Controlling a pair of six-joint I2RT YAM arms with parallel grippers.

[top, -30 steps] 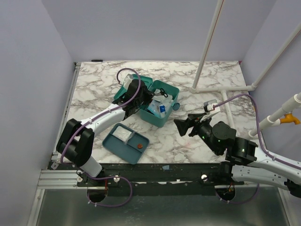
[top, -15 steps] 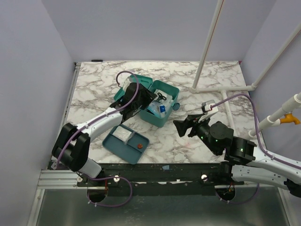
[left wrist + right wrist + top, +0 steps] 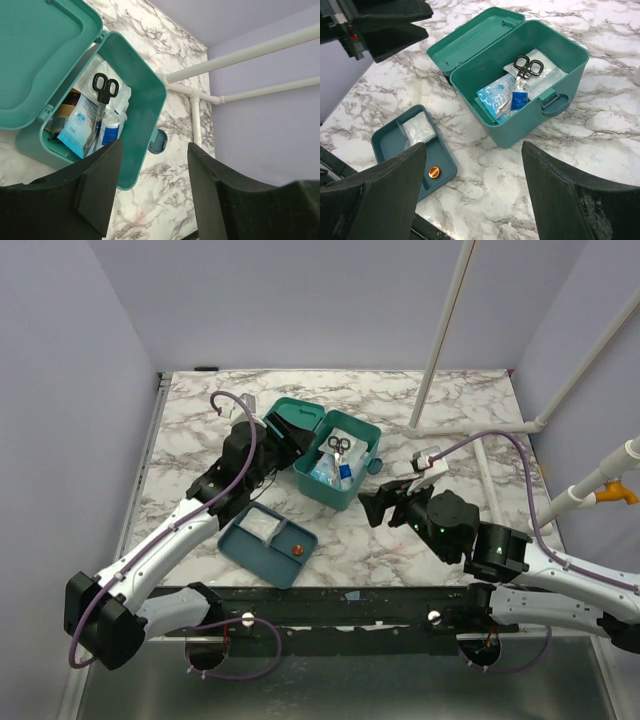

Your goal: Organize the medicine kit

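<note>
Two spread: left end effector, right end effector; tray near medicine kit, outside left wrist view.

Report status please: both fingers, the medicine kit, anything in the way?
Left fingers open, empty. Right fingers open, empty. Medicine kit lid open, scissors on top inside. Tray apart from it; nothing in the way.

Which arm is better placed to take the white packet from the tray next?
Probably the left. The tray lies on its side of the table, and the left gripper is open. The right gripper, also open, sits farther off, right of the kit.
</note>
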